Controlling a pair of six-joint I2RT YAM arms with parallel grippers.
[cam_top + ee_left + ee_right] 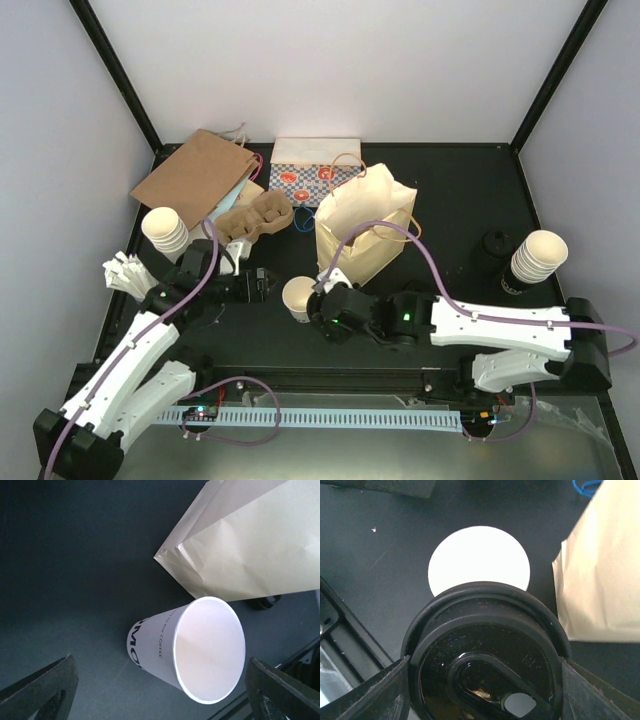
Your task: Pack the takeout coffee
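Gently: grip the lidless cup (187, 647), on the desk (75, 555) beside the cream bag (250, 545), low on its light, crushable wall. Holding its black lid (485, 655) nearby in half-spread right fingers (365, 695); left fingers (40, 690) wide, empty.

The paper cup (190, 650) reads "COFFEE" beside larger, partly hidden letters.

Black table (450, 200): open paper cup (298, 297), cream bag (365, 225) (upright), brown bag (195, 172) flat, cup carrier (255, 218).
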